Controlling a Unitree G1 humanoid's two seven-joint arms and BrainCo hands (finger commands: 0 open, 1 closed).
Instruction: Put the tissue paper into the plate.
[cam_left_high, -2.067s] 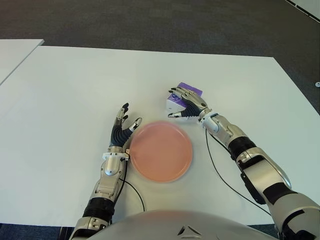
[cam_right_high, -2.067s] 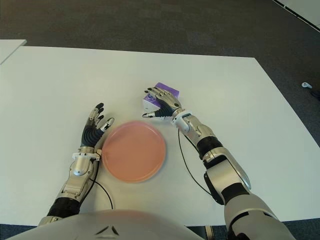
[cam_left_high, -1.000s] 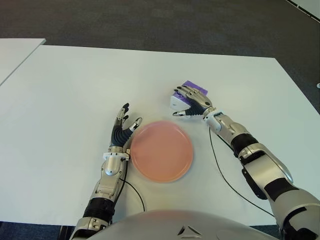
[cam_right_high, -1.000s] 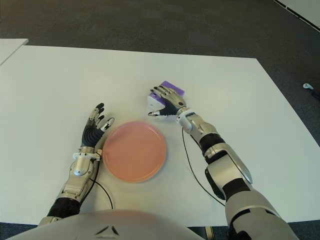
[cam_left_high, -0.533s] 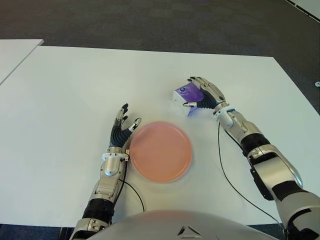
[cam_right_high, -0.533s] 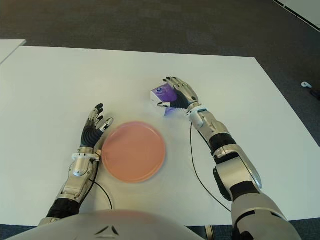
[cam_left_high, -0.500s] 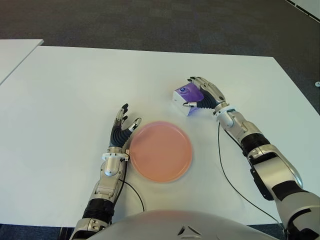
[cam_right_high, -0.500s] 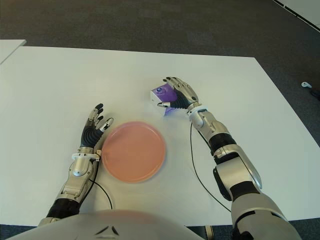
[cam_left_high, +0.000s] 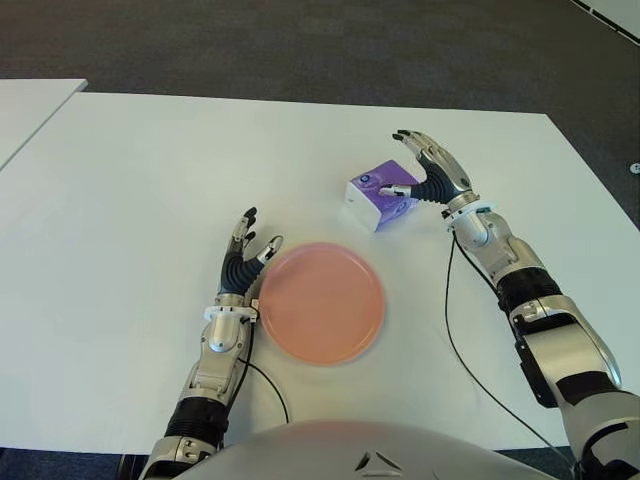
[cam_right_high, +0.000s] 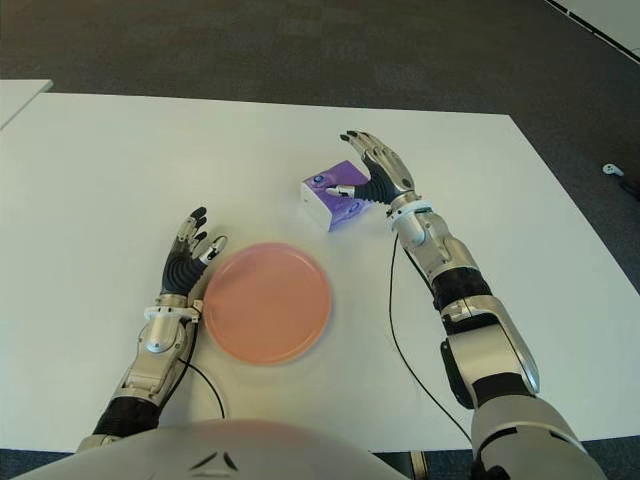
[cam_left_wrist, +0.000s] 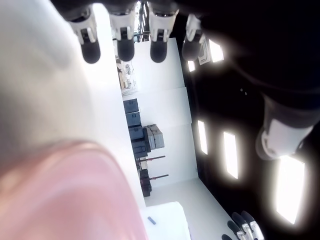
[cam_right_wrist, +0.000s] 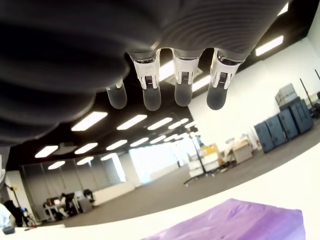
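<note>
The tissue pack (cam_left_high: 378, 193), a small purple and white packet, lies on the white table (cam_left_high: 150, 170) just beyond the far right of the pink plate (cam_left_high: 322, 301). My right hand (cam_left_high: 418, 168) is open to the right of the pack, fingers spread upward, thumb tip at the pack's top edge. In the right wrist view the straight fingers (cam_right_wrist: 183, 90) hold nothing and the purple pack (cam_right_wrist: 240, 220) shows below them. My left hand (cam_left_high: 245, 250) is open, beside the plate's left rim. The plate holds nothing.
A second white table (cam_left_high: 25, 110) stands at the far left across a narrow gap. Dark carpet (cam_left_high: 300, 40) lies beyond the table's far edge. A thin black cable (cam_left_high: 450, 330) runs along my right forearm, right of the plate.
My right hand, earlier open over the pack, tilted it up, then let go and drew back to the right with fingers spread. The pack now lies slightly farther right. The left hand stayed still.
</note>
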